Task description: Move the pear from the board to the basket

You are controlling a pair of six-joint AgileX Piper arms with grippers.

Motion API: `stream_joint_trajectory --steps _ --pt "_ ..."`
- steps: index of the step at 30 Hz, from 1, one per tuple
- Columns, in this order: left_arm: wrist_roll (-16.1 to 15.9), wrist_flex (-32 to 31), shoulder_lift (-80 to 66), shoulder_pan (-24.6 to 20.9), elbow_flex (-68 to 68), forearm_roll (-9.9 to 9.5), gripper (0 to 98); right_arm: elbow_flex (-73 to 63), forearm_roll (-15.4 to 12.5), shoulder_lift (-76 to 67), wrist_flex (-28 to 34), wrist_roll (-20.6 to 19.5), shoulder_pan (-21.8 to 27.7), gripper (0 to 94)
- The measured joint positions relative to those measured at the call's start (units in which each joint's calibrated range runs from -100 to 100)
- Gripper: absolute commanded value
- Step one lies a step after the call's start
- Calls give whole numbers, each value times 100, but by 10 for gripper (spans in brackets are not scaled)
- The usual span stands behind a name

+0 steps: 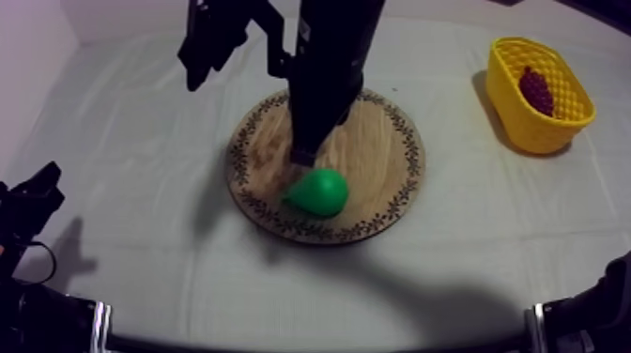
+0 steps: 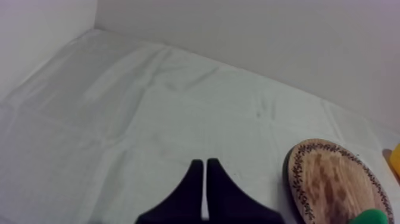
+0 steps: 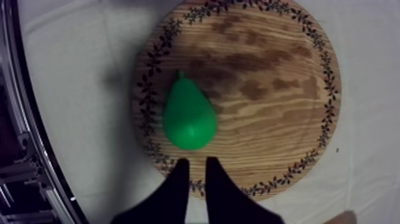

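- Pear [image 1: 319, 191] is lying on its side on the wooden board [image 1: 376, 155], between the board's centre and its 6 o'clock rim in the top view.
- Left gripper [image 2: 205, 162] is sitting low at 8 o'clock of the board over the bare counter [image 1: 141, 141]. Its fingers are pressing together into a narrow wedge, and it is well apart from the pear.
- Right gripper [image 3: 196, 162] is hovering over the board, so this arm is by far the nearer. Its fingers are standing only slightly apart with nothing between them.
- From that gripper, the pear is lying close ahead at about 11 o'clock. Its long axis is running 12 to 6, with the stem pointing away.
- The fingers are probably needing to widen and shift slightly toward 11 before descending.
- Yellow basket [image 1: 540, 131] is waiting at 2 o'clock of the board, with a bunch of grapes [image 1: 536, 90] inside.
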Motion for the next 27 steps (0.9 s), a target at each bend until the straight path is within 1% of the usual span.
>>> stream_joint_trajectory --steps 2,4,6,8,12,18,21,27 --pt "0 0 0 0 0 0 1 -6 6 15 -1 -68 0 410" --pt "0 0 0 0 0 0 1 29 6 28 -1 -168 -9 524" --pt "0 0 0 0 0 0 1 45 24 34 5 -251 -22 606" --pt "0 0 0 0 0 0 1 53 29 34 -3 -313 -22 653" --pt "0 0 0 0 0 0 1 107 -10 40 -32 -261 18 696" --pt "0 0 0 0 0 0 1 254 -18 114 -345 -45 113 730" --pt "0 0 0 0 0 0 1 360 -53 173 -476 118 148 738" --pt "0 0 0 0 0 0 1 614 -166 338 -774 579 214 728"
